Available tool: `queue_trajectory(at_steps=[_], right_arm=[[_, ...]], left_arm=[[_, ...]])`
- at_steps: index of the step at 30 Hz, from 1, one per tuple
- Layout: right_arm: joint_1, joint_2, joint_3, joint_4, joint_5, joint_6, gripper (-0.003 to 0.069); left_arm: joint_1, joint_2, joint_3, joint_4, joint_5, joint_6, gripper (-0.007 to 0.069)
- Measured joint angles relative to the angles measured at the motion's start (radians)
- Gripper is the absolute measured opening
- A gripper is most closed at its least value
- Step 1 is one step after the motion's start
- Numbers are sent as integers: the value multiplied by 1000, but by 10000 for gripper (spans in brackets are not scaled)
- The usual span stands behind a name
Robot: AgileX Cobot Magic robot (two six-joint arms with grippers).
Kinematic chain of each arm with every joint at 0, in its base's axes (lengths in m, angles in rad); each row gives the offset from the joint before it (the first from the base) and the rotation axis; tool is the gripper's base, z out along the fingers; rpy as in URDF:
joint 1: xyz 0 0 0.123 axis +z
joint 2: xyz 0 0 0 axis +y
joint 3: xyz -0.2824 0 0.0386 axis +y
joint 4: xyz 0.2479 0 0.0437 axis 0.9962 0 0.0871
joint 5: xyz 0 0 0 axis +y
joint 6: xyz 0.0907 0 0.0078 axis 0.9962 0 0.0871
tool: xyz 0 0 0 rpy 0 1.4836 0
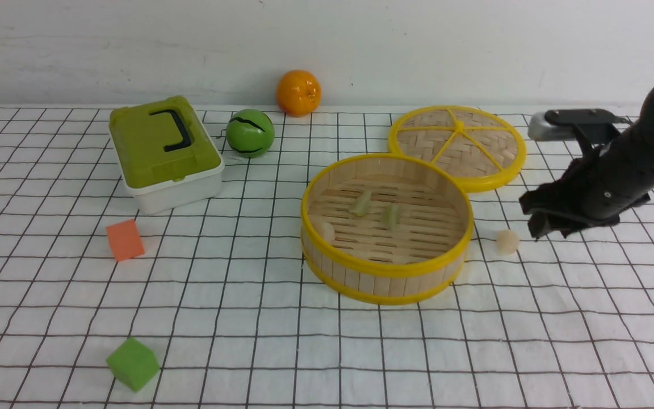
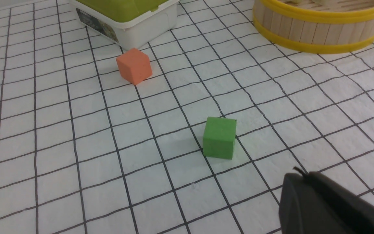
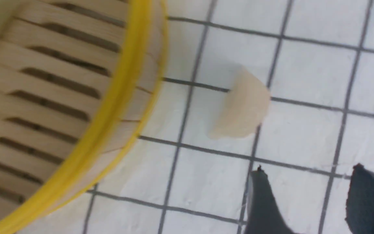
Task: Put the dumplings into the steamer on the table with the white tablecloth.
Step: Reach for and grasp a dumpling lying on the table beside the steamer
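A green-lidded white box (image 1: 165,153) with a black handle sits beside a green ball (image 1: 250,133), an orange (image 1: 298,92) behind; a woven yellow-rimmed lid (image 1: 457,145) lies flat; an orange cube (image 1: 125,240) and green cube (image 1: 133,363) stand well apart

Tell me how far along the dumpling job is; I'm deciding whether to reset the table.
Done: three dumplings lie in the steamer: a pale green one, another green one and a cream one by the wall. In hand: nothing is held; the right gripper is open near the last dumpling, which lies on the cloth right of the steamer. Left: grasp that one and put it in.
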Motion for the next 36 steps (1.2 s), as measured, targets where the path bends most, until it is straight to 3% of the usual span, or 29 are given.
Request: queue_trajectory(at_steps=[13,17,21,31,36], right_arm=[[41,116,0,96,-214,67,376],[44,148,-2,107,-251,69,322],[47,152,-4,108,-248,69,187],[60,3,-19,112,-188,69,174],[177,-91,-51,155,-192,-4,174]], left_arm=[[0,0,0,11,0,-17,9],[0,0,0,12,0,-18,11],[0,0,0,13,0,-18,11],[0,0,0,14,0,-18,16],[0,0,0,15,0,-18,17]])
